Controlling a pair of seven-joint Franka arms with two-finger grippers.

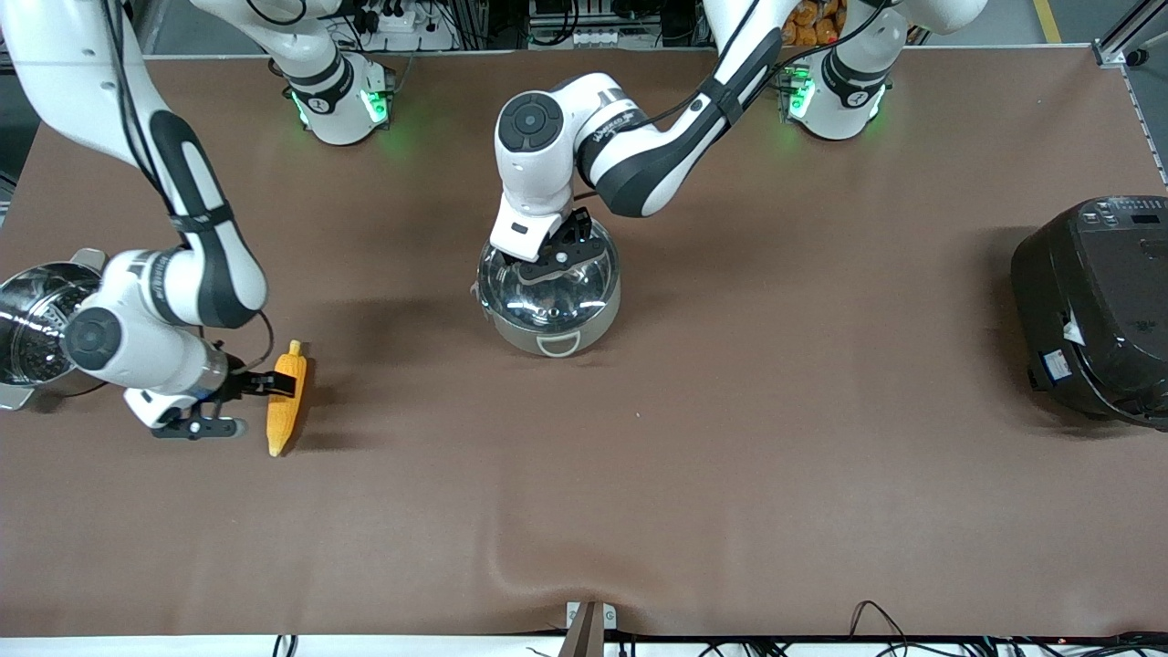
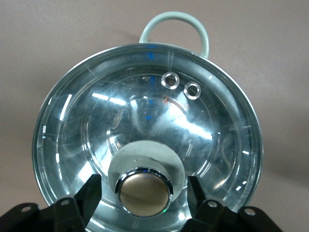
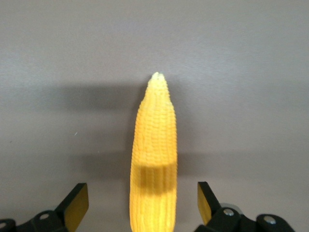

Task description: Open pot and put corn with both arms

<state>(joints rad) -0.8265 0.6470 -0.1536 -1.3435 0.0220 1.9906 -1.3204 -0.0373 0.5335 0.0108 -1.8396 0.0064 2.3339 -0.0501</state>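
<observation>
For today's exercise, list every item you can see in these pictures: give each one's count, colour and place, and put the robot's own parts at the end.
table: one, brown, under everything.
pot: one, pale grey-cream, mid-table, lid on.
glass lid: one, clear, on the pot.
knob: one, copper-coloured, atop the lid.
corn: one, yellow-orange, lying on the table toward the right arm's end.
steamer pot: one, steel, at the right arm's end.
rice cooker: one, black, at the left arm's end.
left gripper: one, black, open fingers either side of the knob.
right gripper: one, black, open fingers either side of the corn.
</observation>
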